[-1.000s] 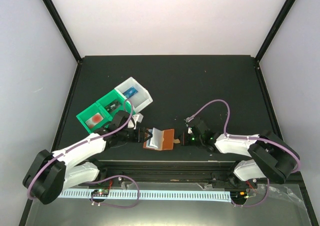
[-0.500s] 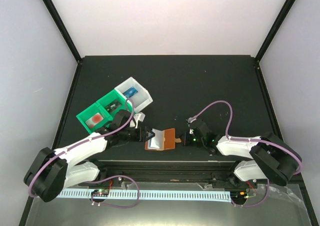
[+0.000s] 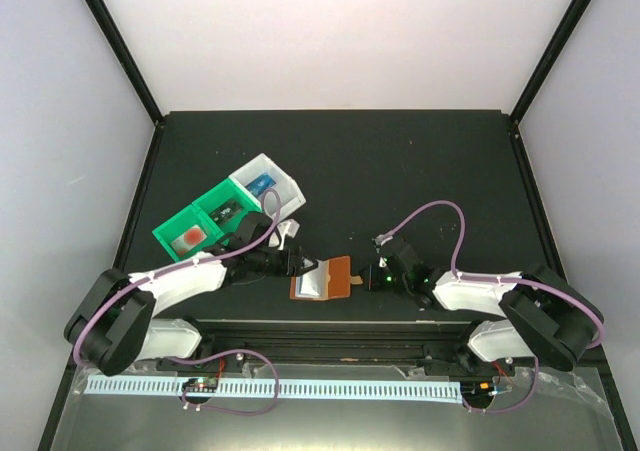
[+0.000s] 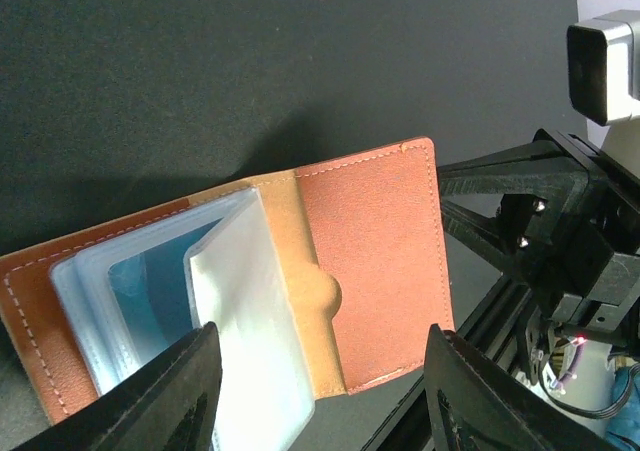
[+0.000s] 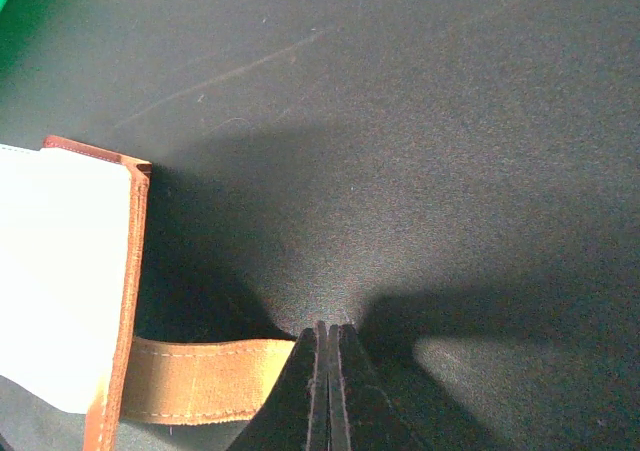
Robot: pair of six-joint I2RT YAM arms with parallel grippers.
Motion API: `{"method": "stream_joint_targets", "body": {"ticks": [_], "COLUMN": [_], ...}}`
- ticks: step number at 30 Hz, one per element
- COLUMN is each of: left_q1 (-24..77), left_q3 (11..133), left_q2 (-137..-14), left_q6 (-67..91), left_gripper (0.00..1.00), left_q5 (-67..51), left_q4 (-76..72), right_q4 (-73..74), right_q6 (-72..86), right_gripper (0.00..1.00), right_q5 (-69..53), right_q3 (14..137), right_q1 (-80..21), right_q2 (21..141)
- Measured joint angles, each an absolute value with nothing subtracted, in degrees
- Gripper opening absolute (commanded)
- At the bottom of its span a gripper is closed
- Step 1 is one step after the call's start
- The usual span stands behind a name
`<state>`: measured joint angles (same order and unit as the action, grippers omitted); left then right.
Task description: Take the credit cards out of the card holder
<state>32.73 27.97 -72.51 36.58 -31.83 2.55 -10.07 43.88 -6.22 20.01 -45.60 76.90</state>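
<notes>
**A:** Where's the card holder (image 3: 322, 279)?

**B:** Just above the table (image 3: 400, 171), tilted, close to the near edge and a little left of its middle. It's spread open, brown leather facing up. The clear pockets (image 4: 240, 331) are fanned over its left half.

**A:** Anything in the pockets?

**B:** One has a bluish tint, but I can't tell whether a card is inside.

**A:** And the left gripper (image 4: 320, 331)?

**B:** It hangs over the holder's left half with its fingers spread wide, on either side of the pockets and fold. It grips nothing.

**A:** The right gripper (image 5: 328, 331)?

**B:** It's low at the holder's right edge, fingers pressed together with no gap. The holder's tan strap (image 5: 200, 366) runs right up to the tips. The wrist view doesn't show whether the strap is nipped between them or only touches them.

**A:** Where are the cards?

**B:** Further back toward the left edge there's a green-and-white tray (image 3: 207, 223), set at a slant. The blue card (image 3: 262, 184) lies in its white end compartment. The dark card (image 3: 228, 211) is in the middle green one. The red card (image 3: 190, 237) is in the green end nearest the left edge.
</notes>
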Motion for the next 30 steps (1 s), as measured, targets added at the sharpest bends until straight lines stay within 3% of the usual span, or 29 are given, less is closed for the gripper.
{"method": "stream_joint_targets", "body": {"ticks": [10, 21, 30], "left_q1": [33.21, 33.41, 33.43], "left_q3": [28.1, 29.04, 29.12], "left_q2": [-75.53, -72.29, -73.17], "left_q6": [36.62, 34.87, 34.7], "left_gripper": [0.57, 0.66, 0.65], "left_q5": [-32.91, -29.93, -28.29], "left_q4": [0.38, 3.53, 3.68], "right_q4": [-10.09, -10.09, -10.02], "right_q6": [43.86, 43.83, 43.81], "right_gripper": [0.01, 0.01, 0.01], "right_q5": [-6.26, -6.22, -6.2], "right_q3": [20.01, 20.01, 20.01], "right_q1": [-45.6, -45.6, -45.6], "right_q2": [76.93, 76.93, 76.88]}}
